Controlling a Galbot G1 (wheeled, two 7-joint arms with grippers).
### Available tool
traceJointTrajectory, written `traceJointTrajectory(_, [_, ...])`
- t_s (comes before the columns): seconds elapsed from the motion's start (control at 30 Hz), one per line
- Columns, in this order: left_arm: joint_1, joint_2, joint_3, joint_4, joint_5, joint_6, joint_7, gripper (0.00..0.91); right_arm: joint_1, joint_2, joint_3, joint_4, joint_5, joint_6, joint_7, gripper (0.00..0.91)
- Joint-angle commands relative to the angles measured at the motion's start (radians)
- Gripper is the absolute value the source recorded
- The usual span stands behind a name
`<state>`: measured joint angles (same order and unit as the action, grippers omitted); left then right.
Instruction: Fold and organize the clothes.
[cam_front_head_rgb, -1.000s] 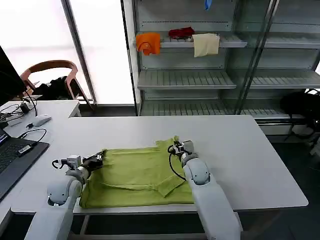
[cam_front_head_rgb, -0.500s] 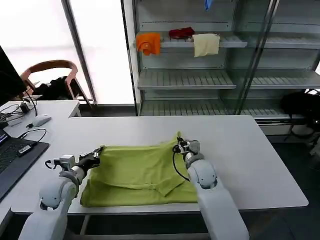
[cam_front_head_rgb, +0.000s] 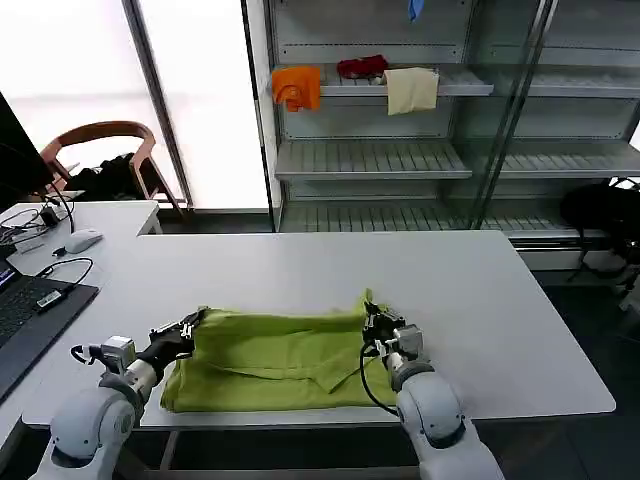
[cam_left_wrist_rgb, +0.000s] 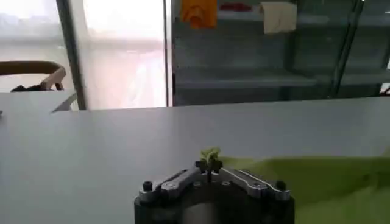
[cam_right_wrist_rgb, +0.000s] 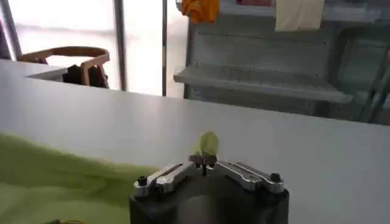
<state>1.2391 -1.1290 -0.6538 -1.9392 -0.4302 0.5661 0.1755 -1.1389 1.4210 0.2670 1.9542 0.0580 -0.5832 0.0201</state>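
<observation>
Two grippers pinch the far corners of a green T-shirt (cam_front_head_rgb: 270, 350) on the white table (cam_front_head_rgb: 480, 300) — left gripper (cam_front_head_rgb: 188, 328) at nine o'clock, right gripper (cam_front_head_rgb: 372, 322) at three. Pulling both evenly toward six should fold it straight — no slack.

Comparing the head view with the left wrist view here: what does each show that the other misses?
Head view alone: the whole T-shirt on the white table, the right gripper pinching its far right corner, and a laptop.

Left wrist view alone: a close look at the jaws closed on a small tuft of fabric.

Both: the left gripper holding the shirt's far left corner, and the orange cloth on the shelf.
</observation>
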Motion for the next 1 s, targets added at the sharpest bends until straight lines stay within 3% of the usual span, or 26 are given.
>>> traceJointTrajectory(0.03, [0.188, -0.003, -0.046, -0.096, 0.025, -0.021, 0.048, 0.000, -0.151, -0.012, 0.006, 0.120, -0.048, 0.001, -0.013, 0.000])
traceJointTrajectory(0.3, [0.199, -0.024, -0.028, -0.094, 0.097, -0.036, 0.056, 0.010, -0.173, -0.006, 0.005, 0.128, -0.097, 0.002, -0.010, 0.000])
traceJointTrajectory(0.33, [0.196, -0.026, -0.026, -0.092, 0.101, -0.036, 0.054, 0.161, -0.173, -0.005, 0.005, 0.128, -0.099, 0.002, -0.008, 0.000])
traceJointTrajectory(0.37, [0.194, -0.028, -0.025, -0.090, 0.102, -0.036, 0.051, 0.907, -0.173, -0.005, 0.007, 0.127, -0.104, 0.002, -0.009, 0.121])
traceJointTrajectory(0.4, [0.190, -0.031, -0.023, -0.086, 0.108, -0.034, 0.044, 0.907, -0.173, -0.005, 0.009, 0.125, -0.126, 0.002, -0.008, 0.907])
traceJointTrajectory(0.57, [0.186, -0.036, -0.022, -0.083, 0.121, -0.035, 0.022, 0.907, -0.173, 0.003, 0.010, 0.109, -0.227, 0.004, -0.004, 0.907])
traceJointTrajectory(0.7, [0.180, -0.041, -0.024, -0.078, 0.121, -0.047, 0.013, 0.907, -0.162, 0.021, 0.009, 0.066, -0.358, 0.010, 0.022, 0.907])
traceJointTrajectory(1.0, [0.160, -0.058, -0.047, -0.080, 0.087, -0.063, -0.011, 0.907, -0.158, 0.018, 0.029, 0.046, -0.343, 0.015, 0.015, 0.907])
